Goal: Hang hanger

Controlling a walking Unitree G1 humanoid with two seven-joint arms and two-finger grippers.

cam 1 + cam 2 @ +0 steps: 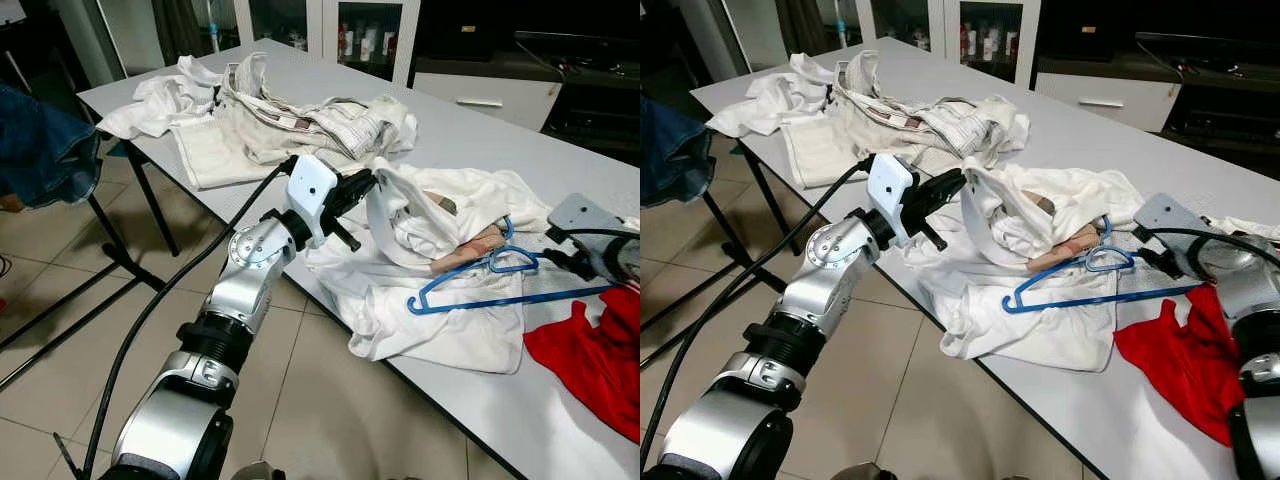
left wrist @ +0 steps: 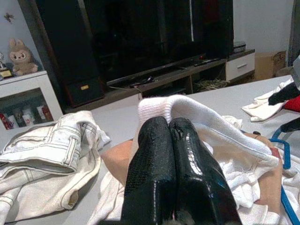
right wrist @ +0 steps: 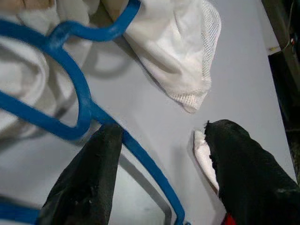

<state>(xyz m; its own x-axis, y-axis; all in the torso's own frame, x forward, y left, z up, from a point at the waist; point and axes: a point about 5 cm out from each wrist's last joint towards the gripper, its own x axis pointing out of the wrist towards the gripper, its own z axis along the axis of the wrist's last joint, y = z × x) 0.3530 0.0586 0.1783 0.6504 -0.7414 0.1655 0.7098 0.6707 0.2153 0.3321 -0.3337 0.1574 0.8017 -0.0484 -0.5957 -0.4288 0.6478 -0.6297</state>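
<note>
Between right fingers (image 3: 93,183), seemingly, blue hanger (image 3: 79,101).

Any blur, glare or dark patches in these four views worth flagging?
Both eye views: sharp and evenly lit, with dim cabinets behind the table. Left wrist view: glare on the left gripper, shut on white cloth; dark backdrop. Right wrist view: right gripper soft, blue hanger casts a shadow.
</note>
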